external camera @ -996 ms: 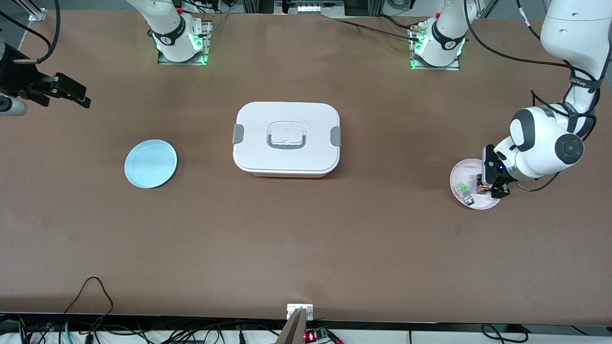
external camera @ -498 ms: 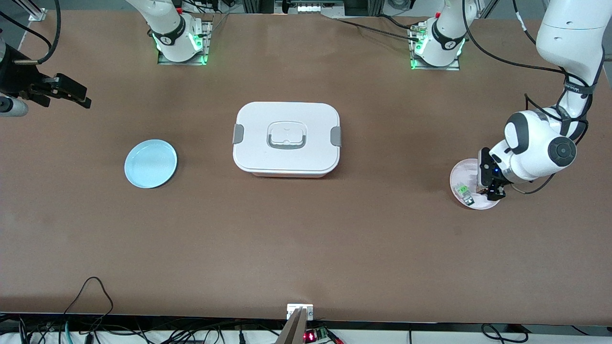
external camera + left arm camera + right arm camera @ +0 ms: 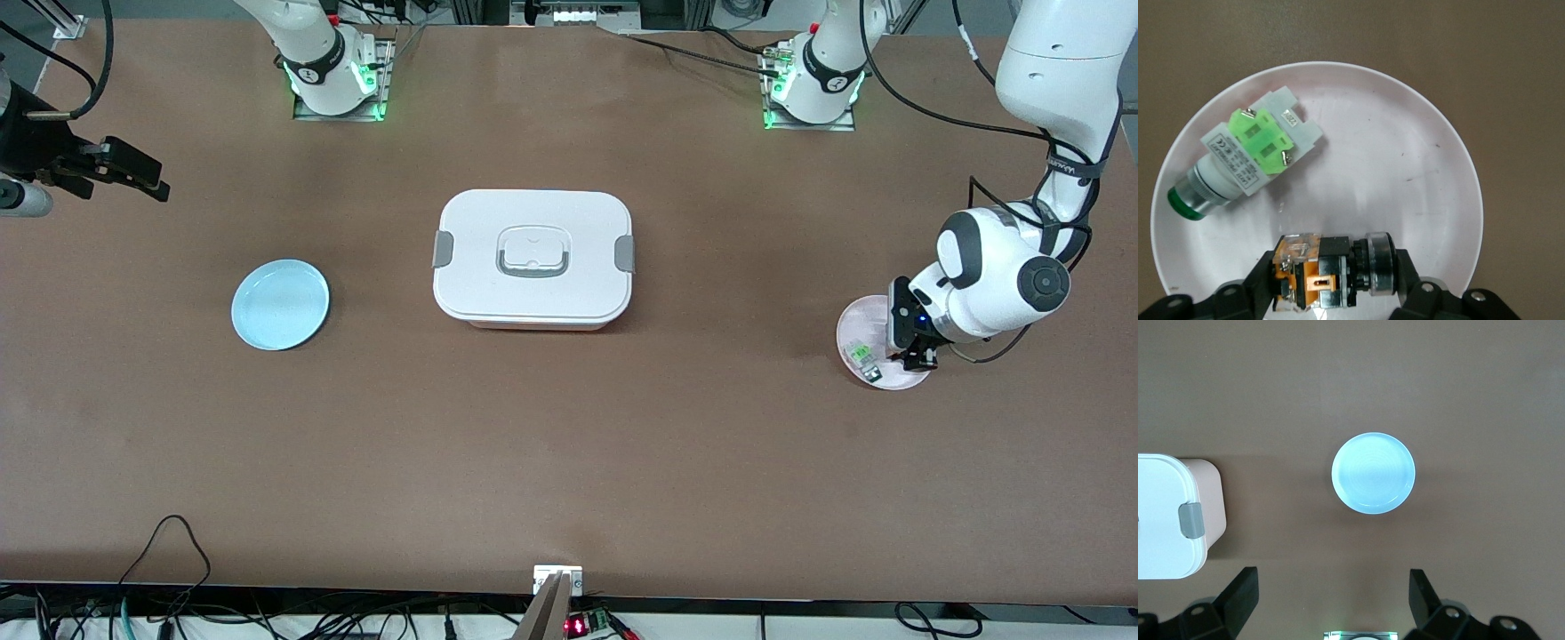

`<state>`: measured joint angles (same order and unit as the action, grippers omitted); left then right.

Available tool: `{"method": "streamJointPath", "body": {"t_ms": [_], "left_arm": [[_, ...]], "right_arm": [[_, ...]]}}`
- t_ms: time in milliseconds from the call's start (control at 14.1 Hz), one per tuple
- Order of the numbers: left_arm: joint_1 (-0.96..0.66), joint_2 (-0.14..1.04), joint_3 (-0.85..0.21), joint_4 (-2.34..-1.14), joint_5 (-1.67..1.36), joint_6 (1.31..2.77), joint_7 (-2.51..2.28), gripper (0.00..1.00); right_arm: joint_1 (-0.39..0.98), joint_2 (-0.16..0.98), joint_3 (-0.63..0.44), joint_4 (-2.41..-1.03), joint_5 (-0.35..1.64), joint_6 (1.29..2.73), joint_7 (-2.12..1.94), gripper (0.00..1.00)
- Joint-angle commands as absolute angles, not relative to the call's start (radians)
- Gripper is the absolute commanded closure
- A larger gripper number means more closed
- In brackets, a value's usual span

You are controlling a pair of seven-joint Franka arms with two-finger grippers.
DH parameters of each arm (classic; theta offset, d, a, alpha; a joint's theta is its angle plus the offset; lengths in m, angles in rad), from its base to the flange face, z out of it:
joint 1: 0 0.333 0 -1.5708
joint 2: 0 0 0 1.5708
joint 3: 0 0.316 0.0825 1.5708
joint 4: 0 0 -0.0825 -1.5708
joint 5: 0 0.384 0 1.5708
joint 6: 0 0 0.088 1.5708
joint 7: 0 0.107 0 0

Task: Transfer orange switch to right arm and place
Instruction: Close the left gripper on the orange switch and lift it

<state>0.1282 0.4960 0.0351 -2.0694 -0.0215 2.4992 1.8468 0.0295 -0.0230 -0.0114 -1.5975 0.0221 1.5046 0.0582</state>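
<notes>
The orange switch [image 3: 1319, 275], a small black and orange component with a clear block at one end and a metal ring at the other, lies on the pink plate [image 3: 1405, 167]. My left gripper [image 3: 1335, 279] is closing on it, one finger at each end. In the front view the left gripper [image 3: 911, 354] is down at the plate [image 3: 855, 318], at the left arm's end of the table. My right gripper [image 3: 133, 173] hangs open and empty at the right arm's end, waiting; its fingers [image 3: 1245, 587] stand wide apart above bare table.
A clear-and-green component [image 3: 1251, 150] lies on the same pink plate beside the switch. A light blue plate [image 3: 280, 304] sits toward the right arm's end. A white lidded box [image 3: 533, 258] with grey latches stands mid-table. Cables run along the table's front edge.
The left gripper has settled slightly lower onto the pink plate and its fingers have started to close on the orange switch. The right arm has not moved.
</notes>
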Motion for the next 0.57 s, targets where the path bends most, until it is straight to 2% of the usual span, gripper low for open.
{"method": "streamJointPath", "body": {"t_ms": [0, 142, 498], "left_arm": [[0.127, 0.509, 0.035, -2.051, -0.055, 2.51, 1.875, 1.0], [0.129, 0.494, 0.035, -2.051, -0.118, 2.497, 1.871, 1.0], [0.13, 0.362, 0.008, -2.037, -0.285, 2.39, 1.874, 1.0]], "right_arm": [[0.028, -0.035, -0.008, -1.605, 0.035, 1.505, 0.048, 0.0], [0.028, -0.035, -0.008, -1.605, 0.035, 1.503, 0.048, 0.0], [0.028, -0.035, -0.006, -1.605, 0.035, 1.503, 0.048, 0.0]]}}
